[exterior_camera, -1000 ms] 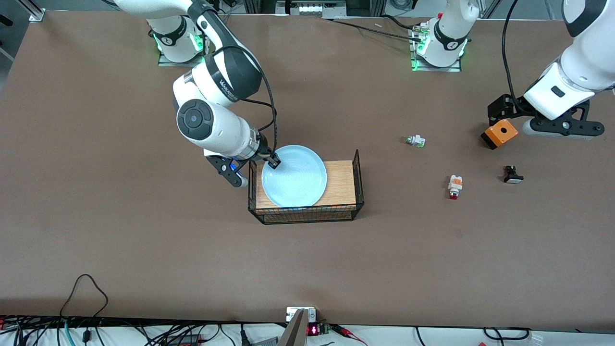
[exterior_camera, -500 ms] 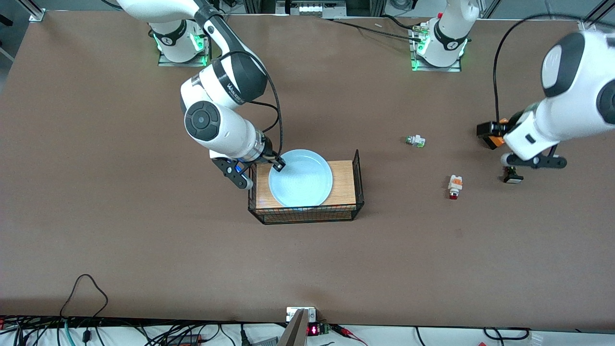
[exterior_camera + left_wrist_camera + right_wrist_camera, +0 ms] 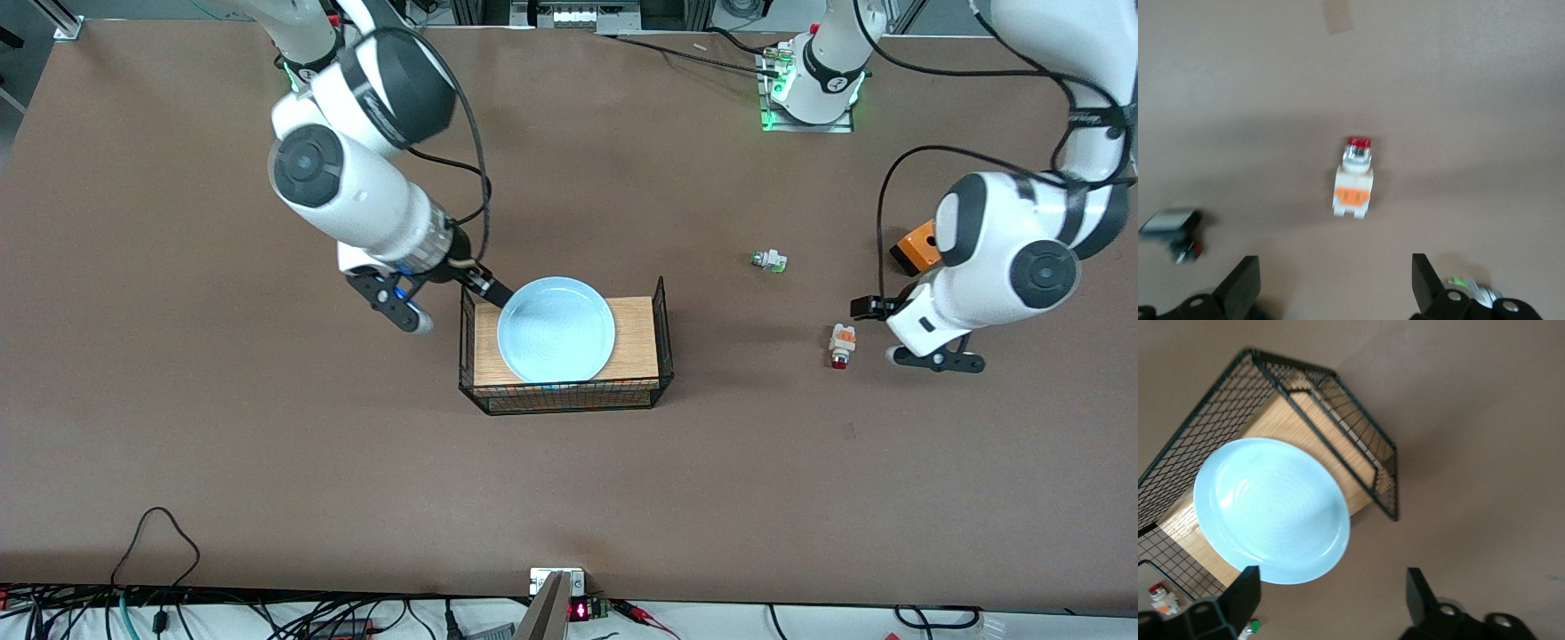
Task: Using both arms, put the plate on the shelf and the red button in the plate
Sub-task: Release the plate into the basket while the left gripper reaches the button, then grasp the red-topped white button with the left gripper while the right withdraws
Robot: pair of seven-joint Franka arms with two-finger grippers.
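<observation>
A: Non-task stuff? Wire basket (image 3: 662, 331) mid-table, black mesh, wooden base (image 3: 633, 338).

B: Green-tipped part (image 3: 768, 260) lies on the table (image 3: 267, 462) toward the left arm's end, farther from the front camera than the basket.

A: Orange box (image 3: 915, 249) farther along toward that end, partly hidden.

B: Left wrist view shows a small black part (image 3: 1173, 230) with a pale face lying on the table.

A: Cables (image 3: 160, 551) and a red display (image 3: 579, 611) at the table's near edge.
</observation>
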